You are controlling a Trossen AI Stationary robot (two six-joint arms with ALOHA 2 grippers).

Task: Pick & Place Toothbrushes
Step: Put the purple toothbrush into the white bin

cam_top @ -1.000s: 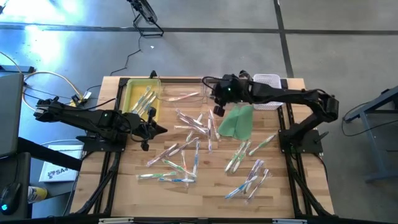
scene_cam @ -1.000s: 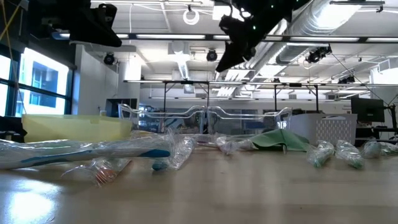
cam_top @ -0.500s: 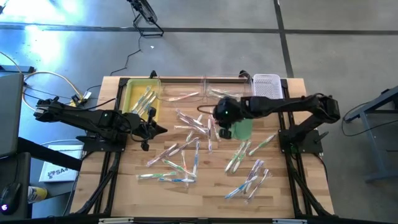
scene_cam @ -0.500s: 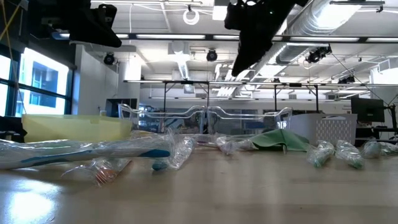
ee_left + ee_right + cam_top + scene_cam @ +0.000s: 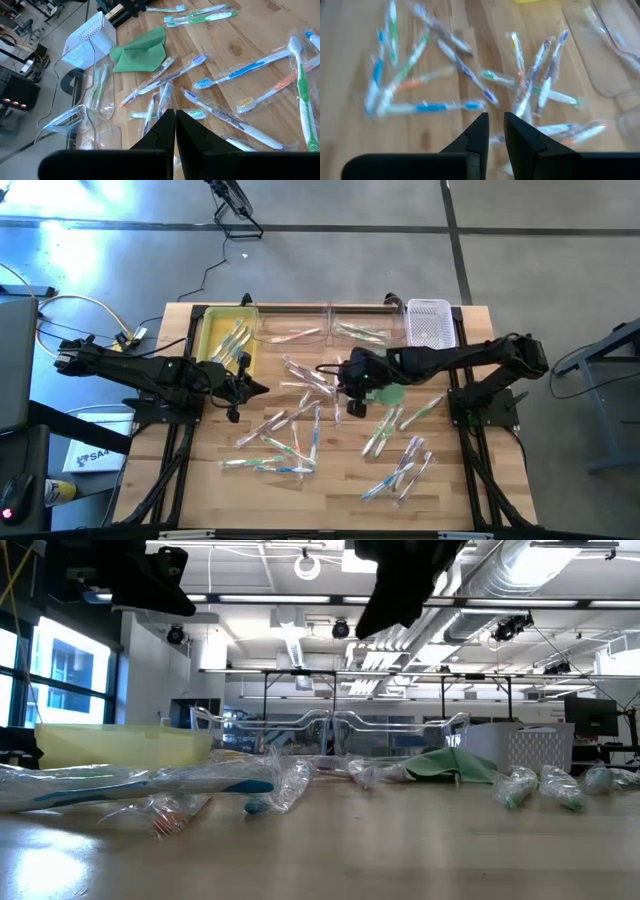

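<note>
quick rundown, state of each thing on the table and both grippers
left gripper: jaws shut, empty, above the table's left side
right gripper: jaws slightly apart, empty, over the middle toothbrushes
loose toothbrushes: wrapped, scattered flat on the table
yellow tray: holds a few toothbrushes
clear trays: each holds toothbrushes
white basket: upright, contents unclear
green cloth: crumpled, partly under the right arm
</note>
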